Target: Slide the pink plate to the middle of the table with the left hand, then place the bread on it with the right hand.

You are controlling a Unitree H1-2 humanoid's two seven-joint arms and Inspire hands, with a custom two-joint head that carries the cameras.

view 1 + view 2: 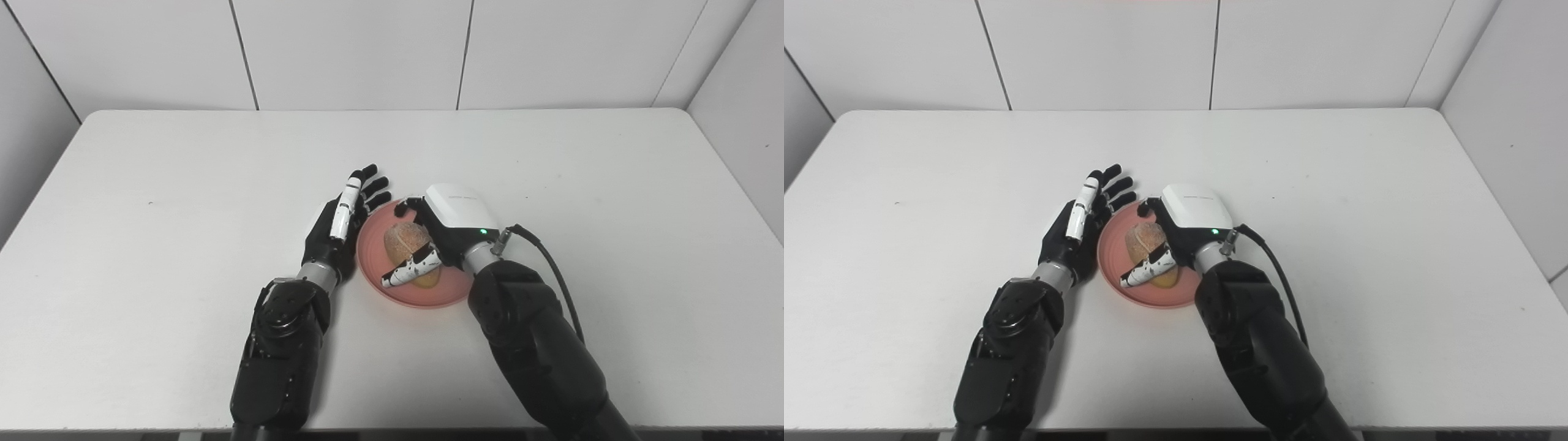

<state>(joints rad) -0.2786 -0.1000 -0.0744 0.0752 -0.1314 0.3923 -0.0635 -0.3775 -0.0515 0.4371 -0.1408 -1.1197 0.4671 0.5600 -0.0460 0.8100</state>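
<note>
On the left, the left robot hand (340, 220) stood on its edge, open, fingers spread, right against the left rim of the pink plate (373, 272). The plate sat about midway between the worktop's (153, 184) left and right edges, somewhat nearer the front edge. So the slide looked done! On it rested the bread (405, 240), and the right robot hand (438, 236) was over it, thumb and fingers curled around the loaf, grasping it. This looked like the placing step; the next move called for opening those fingers and lifting clear without dragging the bread off.
</note>
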